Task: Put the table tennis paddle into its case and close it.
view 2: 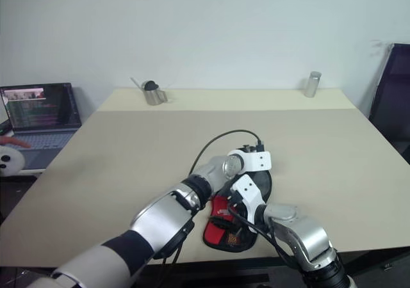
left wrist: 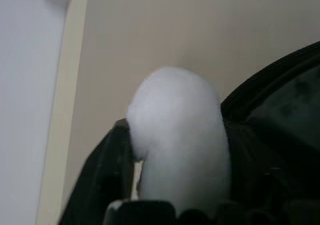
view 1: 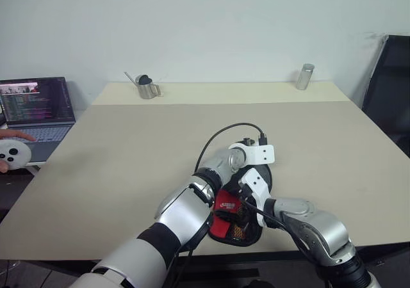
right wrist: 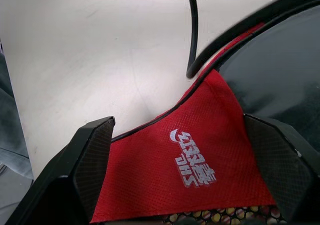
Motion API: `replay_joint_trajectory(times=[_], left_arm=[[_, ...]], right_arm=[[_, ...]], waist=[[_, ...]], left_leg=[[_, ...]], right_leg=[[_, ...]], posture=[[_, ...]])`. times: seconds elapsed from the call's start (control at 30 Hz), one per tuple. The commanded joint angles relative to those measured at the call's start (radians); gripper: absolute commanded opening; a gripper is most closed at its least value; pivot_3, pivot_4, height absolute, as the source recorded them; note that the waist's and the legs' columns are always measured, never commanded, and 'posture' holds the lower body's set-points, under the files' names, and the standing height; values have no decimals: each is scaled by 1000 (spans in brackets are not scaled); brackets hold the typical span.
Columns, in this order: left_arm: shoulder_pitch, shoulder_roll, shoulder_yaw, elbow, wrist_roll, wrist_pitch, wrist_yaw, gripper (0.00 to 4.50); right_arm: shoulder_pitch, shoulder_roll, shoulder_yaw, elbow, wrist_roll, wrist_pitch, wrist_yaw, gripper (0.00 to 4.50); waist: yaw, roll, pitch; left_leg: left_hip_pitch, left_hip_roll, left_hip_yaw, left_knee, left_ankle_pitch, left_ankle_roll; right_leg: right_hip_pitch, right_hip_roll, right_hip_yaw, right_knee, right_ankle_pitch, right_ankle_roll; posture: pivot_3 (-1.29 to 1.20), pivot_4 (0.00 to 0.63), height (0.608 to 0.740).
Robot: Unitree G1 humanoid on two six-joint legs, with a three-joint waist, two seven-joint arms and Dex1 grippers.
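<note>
The paddle-shaped black fabric case with red lower part, white logo and mesh pocket [right wrist: 200,160] lies flat on the beige bench [view 1: 128,153], at its near edge, directly beneath both arms. The right end effector [right wrist: 190,175] hovers just above the red part of the case, its two black fingers [right wrist: 92,155] spread wide to either side of the white logo and gripping nothing. The left end effector [view 1: 246,148] reaches over the far, round black end of the case; its fingers are parted, though a white part of the arm covers them in the head views. The table tennis paddle is not distinct from the case: a dark round surface beside the right end effector may be its rubber face already inside, but that is uncertain. Judging by this, the work seems to be at the closing step. The next move would call for finding the zipper pull along the black rim, while the other end effector pins the fabric down.
</note>
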Motion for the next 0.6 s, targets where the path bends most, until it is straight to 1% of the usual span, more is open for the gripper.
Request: replay_joint_trajectory(times=[0.03,0.17,0.27,0.3,0.37,0.47,0.53,0.6], left_arm=[[34,28,-20,26,19,19,-1,3856],[31,52,11,19,-21,-9,-20,3856],[31,68,62,7,-81,-66,-91,3856],[33,70,78,4,-104,-87,-140,3856],[29,82,142,-12,-187,-130,-301,3856],[-3,108,218,-38,-281,-165,-435,3856],[-25,139,265,-62,-340,-190,-516,3856],[-28,185,293,-90,-385,-217,-623,3856]], right_arm=[[-1,8,38,35,4,-20,20,4500],[-10,6,60,47,-12,-44,18,4500],[-20,-17,53,44,-19,-58,28,4500],[-25,-38,38,43,-14,-62,46,4500],[-34,-89,5,34,2,-67,89,4500],[-39,-158,-24,25,27,-77,146,4500],[-40,-195,-46,27,44,-97,190,4500],[-40,-231,-97,28,87,-112,248,4500]], waist=[[0,-1,-1],[-2,0,-1],[-3,0,-1],[-2,0,-1],[3,-1,-1],[7,-1,-1],[8,-1,0],[7,-1,0]], left_leg=[[1,0,0,0,0,0],[4,2,2,0,0,0],[6,3,2,0,0,0],[6,3,2,0,0,0],[6,3,1,0,0,0],[4,1,1,0,0,0],[1,1,-1,0,0,0],[-5,1,-1,1,0,0]], right_leg=[[0,0,0,0,0,0],[2,2,1,1,0,0],[3,3,1,1,0,0],[4,3,1,1,0,0],[4,3,1,0,0,0],[4,3,0,-1,0,0],[3,3,-1,-2,1,-2],[-3,2,-1,-2,3,-5]], posture=[[0,150,740],[0,150,740],[0,150,740],[0,150,740],[0,150,740],[0,150,740],[0,150,740],[0,150,740]])
